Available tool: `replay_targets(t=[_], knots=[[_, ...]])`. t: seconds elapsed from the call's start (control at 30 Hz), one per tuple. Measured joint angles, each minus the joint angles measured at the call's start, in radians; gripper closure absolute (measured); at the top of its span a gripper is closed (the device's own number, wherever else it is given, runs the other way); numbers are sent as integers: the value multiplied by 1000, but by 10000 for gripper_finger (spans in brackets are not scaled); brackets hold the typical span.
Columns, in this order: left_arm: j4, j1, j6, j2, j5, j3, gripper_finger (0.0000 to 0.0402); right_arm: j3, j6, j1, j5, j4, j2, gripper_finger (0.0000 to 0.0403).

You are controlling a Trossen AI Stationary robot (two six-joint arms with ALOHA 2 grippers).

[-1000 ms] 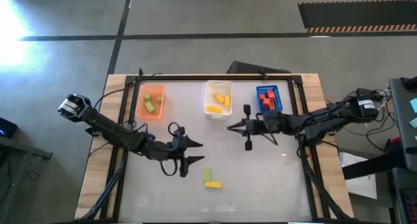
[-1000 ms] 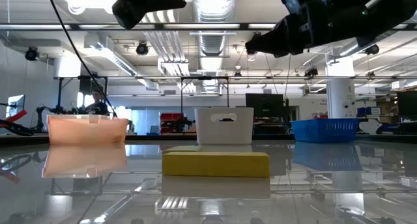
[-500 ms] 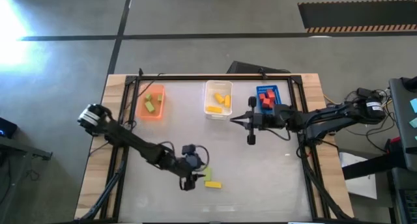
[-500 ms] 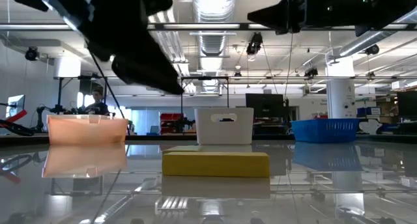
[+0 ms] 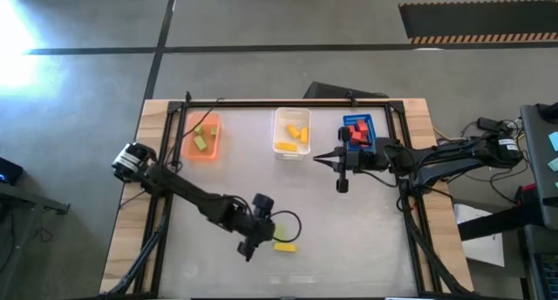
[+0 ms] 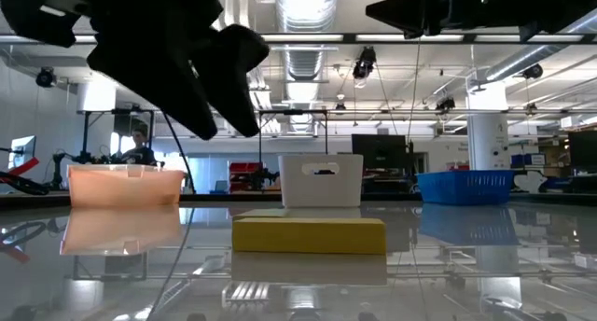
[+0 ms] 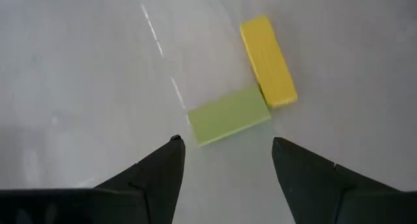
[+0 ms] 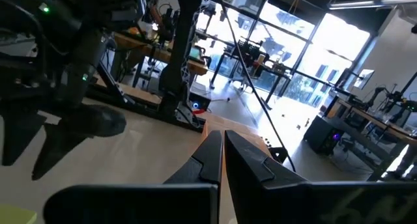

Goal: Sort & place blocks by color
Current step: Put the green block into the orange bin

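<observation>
Two loose blocks lie flat on the table near its front middle: a light green block and a yellow block, end against side. The yellow block shows in the high view; the gripper partly covers the green one there. My left gripper hangs open just above them, tilted downward, its fingers on either side of the green block's near side, touching nothing. My right gripper is shut and empty, held high between the clear bin and the blue bin.
Along the far side stand an orange bin with green blocks, a clear bin with yellow blocks and a blue bin with red blocks. A black frame edges the table. The low view shows the yellow block in front.
My left gripper has gone toward the table's near edge and come down over the two loose blocks, tipping from level to pointing down and rolling about its axis. My right gripper, still shut, has risen and drawn back toward the right edge. The blocks have not moved.
</observation>
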Motion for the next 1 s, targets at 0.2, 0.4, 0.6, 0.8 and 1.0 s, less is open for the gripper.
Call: replay_targets(t=[0.2, 0.4, 0.6, 0.8, 1.0], knots=[[-2, 47, 240, 51, 111, 48, 187, 0, 3, 0, 2, -11, -1, 394], [-10, 78, 467, 101, 201, 57, 187, -1, 19, 0, 7, -35, 2, 394], [25, 96, 630, 118, 215, 57, 187, -1, 24, 0, 8, -39, -1, 394], [79, 128, 663, 158, 309, 54, 187, -1, 29, 0, 8, -39, -1, 394], [137, 162, 705, 198, 368, 53, 187, -1, 30, 0, 8, -46, 0, 394]])
